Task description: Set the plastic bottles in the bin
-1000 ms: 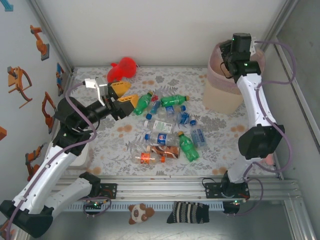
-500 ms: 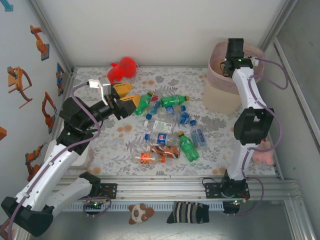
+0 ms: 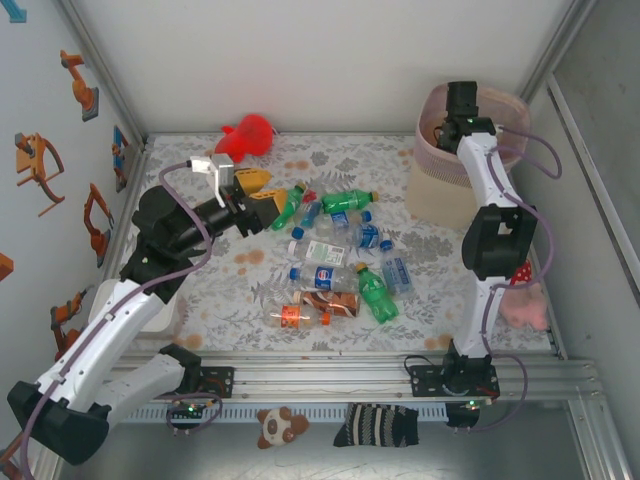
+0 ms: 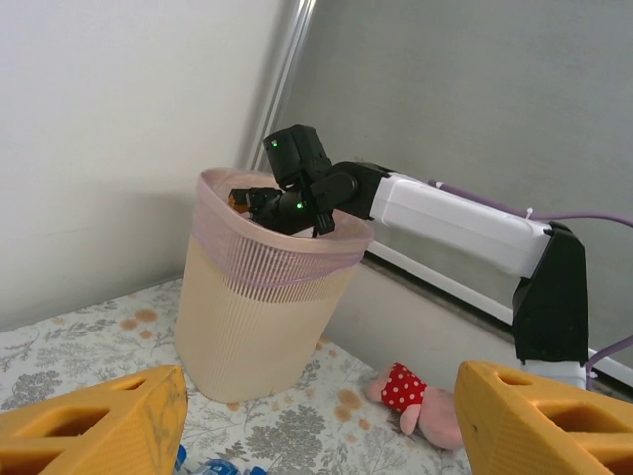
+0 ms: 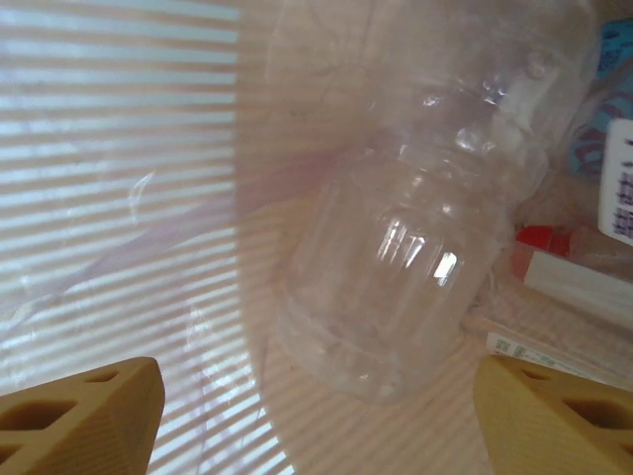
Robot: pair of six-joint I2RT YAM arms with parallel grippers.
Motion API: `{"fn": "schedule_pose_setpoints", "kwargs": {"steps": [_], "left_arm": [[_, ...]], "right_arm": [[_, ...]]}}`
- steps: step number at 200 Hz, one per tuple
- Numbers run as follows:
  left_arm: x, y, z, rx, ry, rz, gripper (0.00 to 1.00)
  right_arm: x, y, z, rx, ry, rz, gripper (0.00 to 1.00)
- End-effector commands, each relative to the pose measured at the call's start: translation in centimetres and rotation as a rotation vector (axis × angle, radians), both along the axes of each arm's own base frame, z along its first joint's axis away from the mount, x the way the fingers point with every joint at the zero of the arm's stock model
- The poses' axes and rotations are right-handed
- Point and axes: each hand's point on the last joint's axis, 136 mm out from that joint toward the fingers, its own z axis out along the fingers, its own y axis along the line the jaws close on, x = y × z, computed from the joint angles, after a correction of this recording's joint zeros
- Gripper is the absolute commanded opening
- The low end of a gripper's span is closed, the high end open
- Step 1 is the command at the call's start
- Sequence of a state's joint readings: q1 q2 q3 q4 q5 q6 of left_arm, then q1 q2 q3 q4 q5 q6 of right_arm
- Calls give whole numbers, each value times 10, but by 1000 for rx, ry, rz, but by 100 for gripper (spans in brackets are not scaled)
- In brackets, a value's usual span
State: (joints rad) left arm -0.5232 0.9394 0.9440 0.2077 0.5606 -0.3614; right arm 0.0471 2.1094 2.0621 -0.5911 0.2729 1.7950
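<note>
Drop at the bin, left gripper held high over the worktop.
Right gripper (image 5: 316, 381) inside the bin (image 3: 430, 190), spread wide, clear bottle (image 5: 415, 237) lying loose beyond its fingers. Left gripper (image 3: 270, 196) wide and empty, green bottle (image 3: 291, 203) just right of it, slanting near-left to far-right; other bottles (image 3: 330, 270) heaped mid-worktop (image 3: 230, 270).

The bin (image 3: 440, 195), a tall beige-pink basket with a mesh upper wall, stands upright at the far right. Loose bottles (image 3: 335, 255), some green and others clear with blue, white, red or orange labels, lie clustered on their sides to its left. Inside the bin a clear bottle (image 5: 415, 257) lies tilted, seemingly beside other labelled ones.
</note>
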Motion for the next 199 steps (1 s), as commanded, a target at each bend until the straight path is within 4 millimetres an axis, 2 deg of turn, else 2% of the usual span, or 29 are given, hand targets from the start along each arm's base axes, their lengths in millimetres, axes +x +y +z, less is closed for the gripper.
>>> {"fn": "schedule_pose_setpoints", "kwargs": {"steps": [1, 48, 96, 139, 166, 199], "left_arm": [[-5, 3, 22, -24, -54, 0, 71], [-6, 5, 22, -27, -33, 6, 71], [3, 5, 5, 39, 34, 41, 71], [20, 7, -24, 164, 118, 102, 70], [37, 17, -49, 288, 174, 203, 71], [60, 26, -91, 464, 258, 288, 70]], "right_arm": [[-9, -7, 35, 2, -54, -40, 86], [-27, -7, 73, 3, -111, -33, 87], [-49, -3, 113, -4, -176, 7, 87], [-67, 4, 146, -62, -215, 111, 87], [-74, 18, 165, -192, -231, 286, 86], [-77, 42, 182, -396, -282, 557, 85]]}}
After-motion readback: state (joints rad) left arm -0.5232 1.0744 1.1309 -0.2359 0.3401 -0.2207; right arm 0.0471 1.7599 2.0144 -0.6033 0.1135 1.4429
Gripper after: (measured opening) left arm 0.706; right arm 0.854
